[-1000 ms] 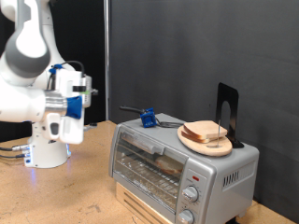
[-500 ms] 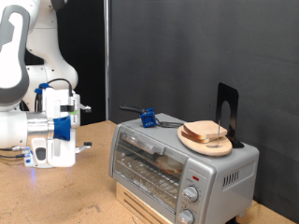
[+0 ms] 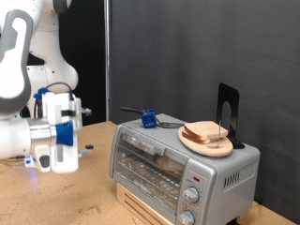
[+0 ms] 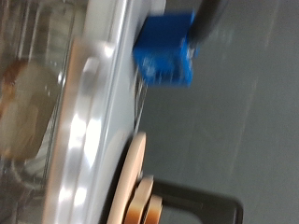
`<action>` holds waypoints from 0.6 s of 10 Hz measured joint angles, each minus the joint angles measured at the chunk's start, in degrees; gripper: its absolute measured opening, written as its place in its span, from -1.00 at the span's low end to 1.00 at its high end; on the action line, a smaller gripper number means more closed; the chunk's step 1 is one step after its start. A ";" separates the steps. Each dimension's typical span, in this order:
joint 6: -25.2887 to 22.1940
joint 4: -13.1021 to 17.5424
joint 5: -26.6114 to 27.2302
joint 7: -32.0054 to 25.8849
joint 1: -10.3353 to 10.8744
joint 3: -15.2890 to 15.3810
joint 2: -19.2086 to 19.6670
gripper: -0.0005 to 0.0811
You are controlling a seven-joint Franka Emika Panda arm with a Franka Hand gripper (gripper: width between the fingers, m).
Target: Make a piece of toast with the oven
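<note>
At nine o'clock in the exterior view the white arm carries the hand, well apart from the oven; its fingers are spread wide open and hold nothing. Under it lies the wooden tabletop. The oven sits at about five o'clock, its glass door closed, with a brownish shape that may be the toast on the wire rack behind the glass. On the oven's roof, a blue clip with a dark handle lies at the left rear, then a round plate with stacked bread slices, then a black stand at the right rear. Nothing stands between the hand and the oven door.

The wrist view, blurred, shows a pale round slice through the oven glass, the clip on the roof, and the plate edge-on. The hand's fingers do not show there.
</note>
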 joint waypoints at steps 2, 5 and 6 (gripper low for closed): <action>-0.91 4.71 5.67 0.26 -0.01 1.26 5.43 0.99; -1.20 8.99 9.58 0.86 -0.13 2.41 9.88 0.99; -1.24 8.95 9.53 1.20 -0.13 2.43 9.92 0.99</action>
